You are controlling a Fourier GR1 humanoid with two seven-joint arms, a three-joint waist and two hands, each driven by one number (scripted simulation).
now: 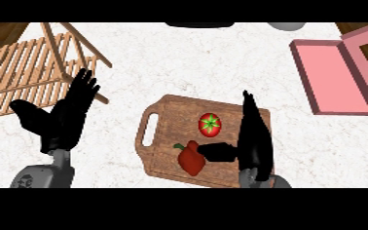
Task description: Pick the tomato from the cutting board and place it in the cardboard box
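A red tomato (210,124) with a green star-shaped top lies near the middle of the wooden cutting board (171,112). My right hand (254,136) stands edge-on just right of the tomato, fingers straight and pointing away, thumb reaching left toward a red pepper (191,159); it is open and does not touch the tomato. At the left of the view my left hand (68,112) rests open with its fingers up. The box (332,78) at the right edge shows pink, with its lid raised.
A wooden dish rack (43,63) fills the upper left, close behind my left hand. The red pepper lies on the board's near part, below the tomato. Dark and grey objects (200,25) peek in at the counter's far edge.
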